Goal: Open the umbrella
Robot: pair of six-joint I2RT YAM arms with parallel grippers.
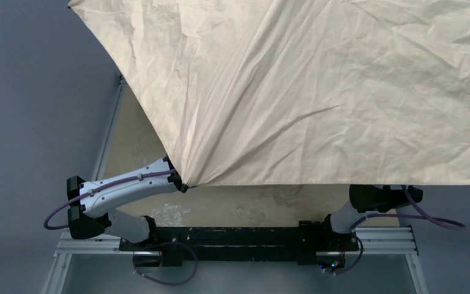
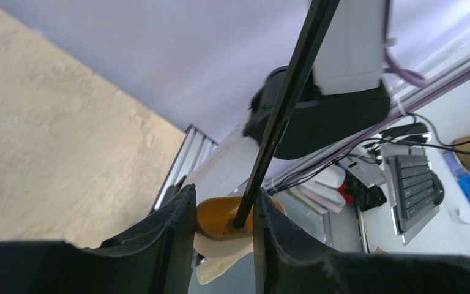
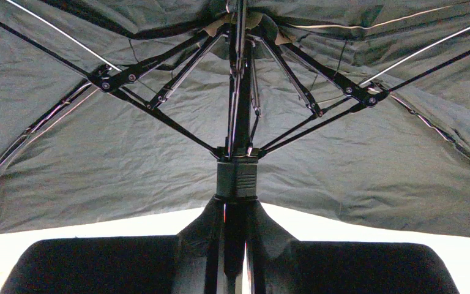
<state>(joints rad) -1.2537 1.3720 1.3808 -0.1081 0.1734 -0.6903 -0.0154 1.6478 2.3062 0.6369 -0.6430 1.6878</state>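
the umbrella (image 1: pixel 318 86) stands open. from above, its cream canopy fills most of the view and hides much of the desk (image 1: pixel 245 208) beneath it. both arms reach in under the canopy's near edge: the left arm (image 1: pixel 128 187) at the fabric's lower left corner, the right arm (image 1: pixel 376 199) further right, well apart from it. neither pincer shows from above.

the left pincer (image 2: pixel 223 211) is closed on the tan handle (image 2: pixel 217 222). the knob sits between the two black fingers (image 2: pixel 171 239), pressed by one on each side, with a bit of pale strap hanging below. the thin black shaft (image 2: pixel 284 98) rises out of the knob's top and runs up and to the right, out of the picture.

the right pincer (image 3: pixel 235 211) is closed on the shaft higher up. its fingers meet around the shaft just under the black runner (image 3: pixel 237 177), touching or nearly touching that block's underside. above the runner the shaft goes straight up to the crown, and black ribs (image 3: pixel 159 113) fan out to both sides, stretching the dark lining (image 3: pixel 98 165) overhead. the canopy spreads well beyond this pincer on every side.

so the umbrella is held at two places on one line, handle in the left pincer, shaft in the right, canopy above both.
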